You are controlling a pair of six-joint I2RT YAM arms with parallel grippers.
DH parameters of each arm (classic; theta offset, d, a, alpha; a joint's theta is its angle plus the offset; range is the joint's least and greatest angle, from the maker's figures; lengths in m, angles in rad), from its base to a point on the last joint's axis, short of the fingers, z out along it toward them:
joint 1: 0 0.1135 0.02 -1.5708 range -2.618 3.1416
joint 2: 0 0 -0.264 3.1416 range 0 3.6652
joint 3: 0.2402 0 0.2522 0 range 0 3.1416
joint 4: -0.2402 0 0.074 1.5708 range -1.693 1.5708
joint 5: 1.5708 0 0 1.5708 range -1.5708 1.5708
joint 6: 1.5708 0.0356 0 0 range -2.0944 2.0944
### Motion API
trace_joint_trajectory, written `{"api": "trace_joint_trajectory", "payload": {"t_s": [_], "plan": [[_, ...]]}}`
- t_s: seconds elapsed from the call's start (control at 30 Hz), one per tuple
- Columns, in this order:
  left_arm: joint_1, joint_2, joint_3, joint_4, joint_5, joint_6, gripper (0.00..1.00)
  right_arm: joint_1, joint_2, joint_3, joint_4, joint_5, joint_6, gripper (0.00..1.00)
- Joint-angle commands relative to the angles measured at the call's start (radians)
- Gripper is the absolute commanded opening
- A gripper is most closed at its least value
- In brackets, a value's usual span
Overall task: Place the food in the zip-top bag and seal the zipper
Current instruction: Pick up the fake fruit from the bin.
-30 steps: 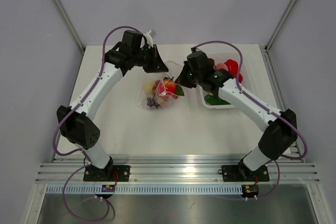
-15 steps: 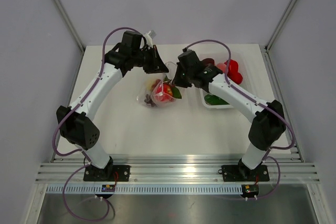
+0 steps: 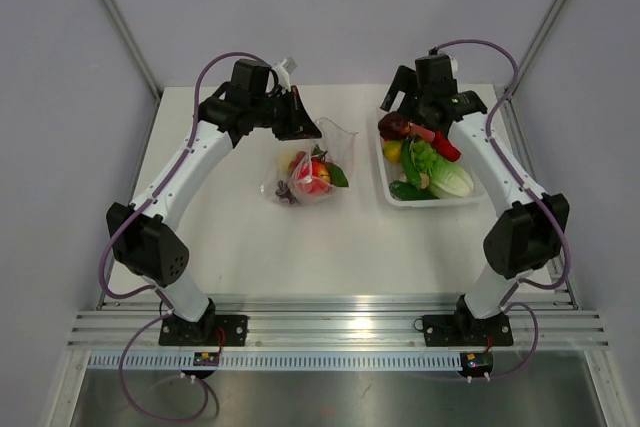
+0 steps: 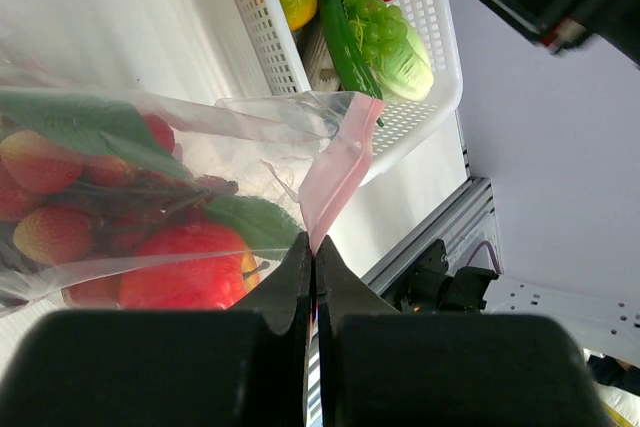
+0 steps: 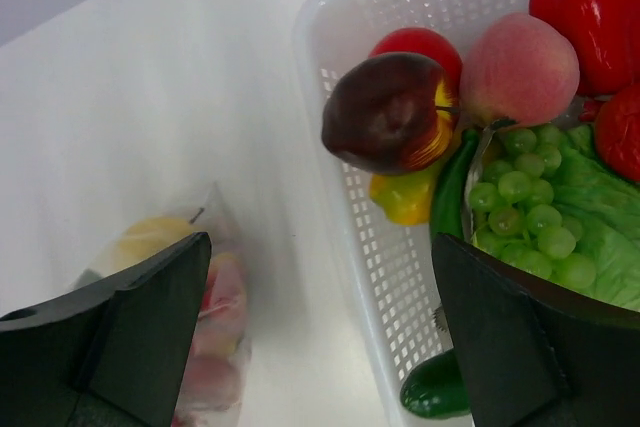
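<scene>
Zip-top bag [image 3: 318,169] pinched at its mouth by the left gripper [image 4: 312,247]; right gripper [image 5: 320,247] open above the basket.
The left gripper is closed, its two fingers pressed together on the lower end of the pinkish-red zipper [image 4: 340,172], which holds the bag's mouth up off the tabletop [image 3: 250,237]. The body of the bag lies in the middle of the far half of the tabletop and contains a red apple [image 4: 190,279], smaller red fruits [image 4: 45,232] and a green leaf [image 4: 100,132]. The right gripper has its fingers spread wide with nothing between them. It hangs over the far-left corner of the white mesh basket [image 5: 350,237], which stands near the far right corner of the tabletop, close to the bag. In the basket are a dark red apple [image 5: 385,112], a peach [image 5: 520,67], green grapes [image 5: 525,212], a yellow fruit [image 5: 405,197], a red pepper [image 5: 590,7] and lettuce [image 5: 600,247].
</scene>
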Motion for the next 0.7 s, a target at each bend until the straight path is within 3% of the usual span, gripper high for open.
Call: {"api": "trace_joint_trajectory", "payload": {"t_s": [0.0,0.67], "plan": [[0.006,-0.044,0.01,0.053,0.032,0.004,0.0,-0.04,0.088,0.061,-0.057,0.025,-0.057,1.0],[0.009,-0.023,0.07,-0.006,0.021,0.05,0.0,-0.109,0.427,0.329,-0.12,-0.043,-0.003,0.99]]}}
